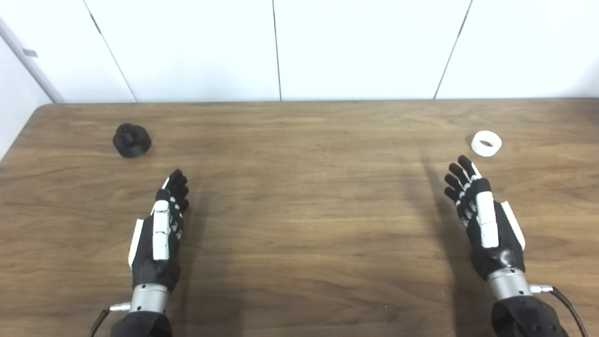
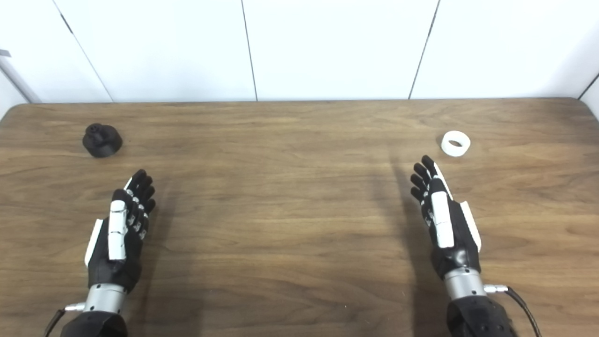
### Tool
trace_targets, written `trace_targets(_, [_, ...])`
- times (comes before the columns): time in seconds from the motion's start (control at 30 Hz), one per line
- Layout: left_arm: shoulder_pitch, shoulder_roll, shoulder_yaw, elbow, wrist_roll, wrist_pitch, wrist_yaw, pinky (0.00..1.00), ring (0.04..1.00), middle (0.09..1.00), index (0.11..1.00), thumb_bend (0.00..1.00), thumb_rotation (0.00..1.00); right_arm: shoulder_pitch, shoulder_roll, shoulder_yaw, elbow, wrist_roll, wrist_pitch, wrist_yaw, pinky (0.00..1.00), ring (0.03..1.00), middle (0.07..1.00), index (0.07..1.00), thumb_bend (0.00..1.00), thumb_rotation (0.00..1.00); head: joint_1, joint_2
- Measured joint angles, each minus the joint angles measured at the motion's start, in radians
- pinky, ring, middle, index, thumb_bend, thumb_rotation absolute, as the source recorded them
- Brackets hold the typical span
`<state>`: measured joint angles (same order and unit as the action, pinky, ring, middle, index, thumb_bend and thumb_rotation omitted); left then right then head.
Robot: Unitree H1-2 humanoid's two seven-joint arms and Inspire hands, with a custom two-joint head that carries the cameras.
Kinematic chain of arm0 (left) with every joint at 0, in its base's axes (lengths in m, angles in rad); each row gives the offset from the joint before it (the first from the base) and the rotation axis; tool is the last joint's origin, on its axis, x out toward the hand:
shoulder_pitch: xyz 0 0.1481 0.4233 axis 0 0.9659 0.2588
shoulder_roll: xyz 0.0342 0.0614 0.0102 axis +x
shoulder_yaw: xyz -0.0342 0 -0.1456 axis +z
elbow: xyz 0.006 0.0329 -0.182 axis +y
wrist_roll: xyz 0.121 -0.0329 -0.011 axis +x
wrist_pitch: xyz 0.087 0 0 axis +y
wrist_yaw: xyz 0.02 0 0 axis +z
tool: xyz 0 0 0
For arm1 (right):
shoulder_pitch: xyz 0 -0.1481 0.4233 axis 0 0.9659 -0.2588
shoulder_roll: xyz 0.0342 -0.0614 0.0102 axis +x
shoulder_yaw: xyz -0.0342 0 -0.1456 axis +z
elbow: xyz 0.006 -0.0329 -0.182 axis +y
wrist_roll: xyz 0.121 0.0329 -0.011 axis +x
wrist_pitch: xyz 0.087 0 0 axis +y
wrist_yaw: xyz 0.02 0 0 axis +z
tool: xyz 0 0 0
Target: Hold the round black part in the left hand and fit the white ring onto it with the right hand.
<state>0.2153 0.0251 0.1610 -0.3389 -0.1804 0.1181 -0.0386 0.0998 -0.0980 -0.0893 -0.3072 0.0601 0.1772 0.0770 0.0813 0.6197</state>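
Observation:
The round black part (image 1: 132, 140) sits on the wooden table (image 1: 299, 196) at the far left. The white ring (image 1: 486, 143) lies flat on the table at the far right. My left hand (image 1: 161, 229) is open and empty, fingers stretched forward, a little nearer than the black part and slightly to its right. My right hand (image 1: 484, 220) is open and empty, its fingertips just short of the ring. In the right eye view the black part (image 2: 102, 140), the ring (image 2: 455, 143), the left hand (image 2: 121, 229) and the right hand (image 2: 442, 215) all show.
A white panelled wall (image 1: 299, 47) runs along the table's far edge. The table's rounded left corner (image 1: 40, 110) lies beyond the black part. Wide bare wood lies between my two hands.

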Motion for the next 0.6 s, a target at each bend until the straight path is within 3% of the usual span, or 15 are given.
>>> trace_targets(0.23, [0.001,-0.007,-0.015,0.002,0.023,-0.019,0.007,0.99,0.949,0.939,0.933,0.46,0.95,0.01,-0.019,-0.004,0.016,0.005,-0.008,0.011,0.97,0.955,0.955,0.968,0.57,1.0,0.083,-0.038])
trace_targets(0.33, [0.001,-0.012,-0.029,0.022,0.029,-0.029,0.021,0.99,0.956,0.941,0.929,0.46,0.93,0.011,-0.033,-0.02,0.051,0.034,-0.049,0.015,0.97,0.95,0.955,0.971,0.55,1.0,0.184,-0.104])
trace_targets(0.47, [0.001,-0.015,-0.051,0.053,0.053,-0.076,0.031,0.98,0.95,0.941,0.931,0.46,0.92,0.011,-0.039,-0.025,0.079,0.06,-0.09,0.025,1.0,0.976,0.973,0.994,0.56,1.0,0.233,-0.149])
trace_targets(0.6, [0.0,-0.016,-0.063,0.069,0.064,-0.103,0.04,1.0,0.963,0.954,0.949,0.45,0.93,0.011,-0.043,-0.025,0.1,0.081,-0.119,0.038,1.0,0.994,0.995,1.0,0.58,1.0,0.248,-0.166])
